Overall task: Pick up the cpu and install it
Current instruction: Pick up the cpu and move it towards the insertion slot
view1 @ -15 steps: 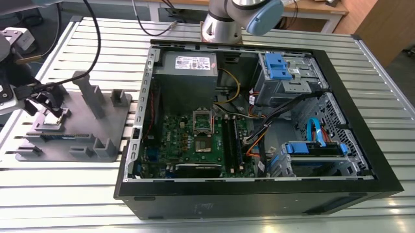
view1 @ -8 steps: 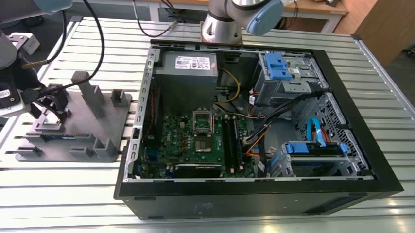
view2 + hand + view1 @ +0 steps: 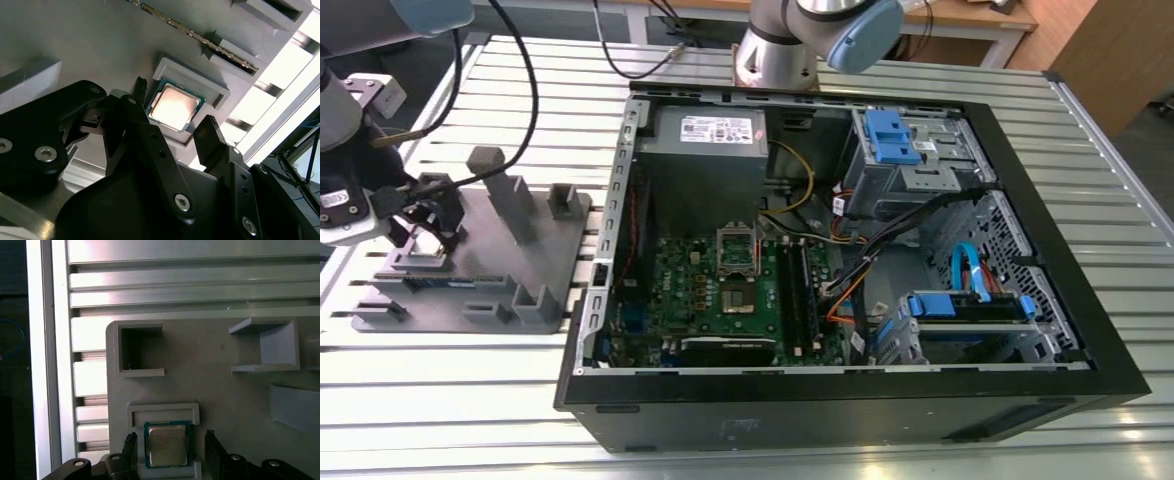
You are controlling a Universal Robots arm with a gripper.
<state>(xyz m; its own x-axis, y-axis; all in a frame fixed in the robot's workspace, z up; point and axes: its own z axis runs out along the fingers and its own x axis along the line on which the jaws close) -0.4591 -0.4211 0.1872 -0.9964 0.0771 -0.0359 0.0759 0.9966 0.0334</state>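
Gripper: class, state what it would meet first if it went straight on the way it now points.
Probably the cpu, lying in its pocket on the gray fixture, between the spread fingers of the gripper; depth is unclear.

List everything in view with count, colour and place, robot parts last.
cpu: one, silvery top, in a recess of the fixture plate
fixture plate: one, gray, on the table at the exterior view's left
computer case: one, black, open, on the table to the exterior view's right of the plate
motherboard: one, green, inside the case
power supply: one, gray, inside the case
table: one, silver slats
gripper: one, black, open, straddling the cpu without touching it
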